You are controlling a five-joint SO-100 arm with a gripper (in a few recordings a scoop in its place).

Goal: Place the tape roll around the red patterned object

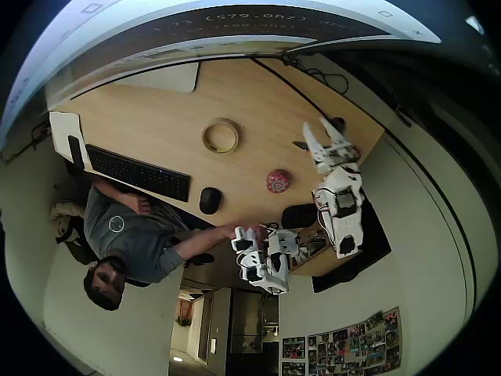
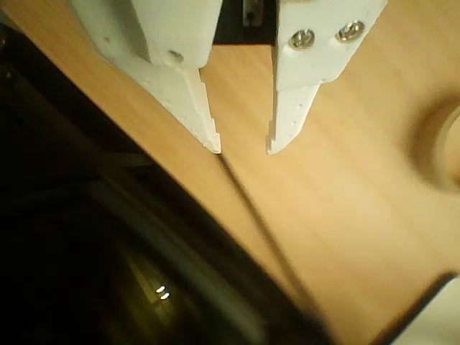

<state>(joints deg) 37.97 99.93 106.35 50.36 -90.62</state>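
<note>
The tape roll [image 1: 221,136], a flat cream ring, lies on the wooden table [image 1: 156,117] near its middle. A blurred arc of the tape roll [image 2: 437,144] shows at the right edge of the wrist view. The red patterned object [image 1: 277,181], a small speckled dome, sits lower right of the ring, near the table's front edge. My white gripper [image 1: 324,130] hovers to the right of both, with the ring well off to its left. In the wrist view my gripper [image 2: 243,149] is open, with bare wood and a thin dark cable between its fingers.
A black keyboard [image 1: 138,172] and a black mouse [image 1: 209,200] lie at the table's lower left. A seated person [image 1: 129,235] reaches along the front edge. A dark cable [image 1: 290,86] crosses the table's upper right. The table edge [image 2: 165,194] drops into darkness left of my fingers.
</note>
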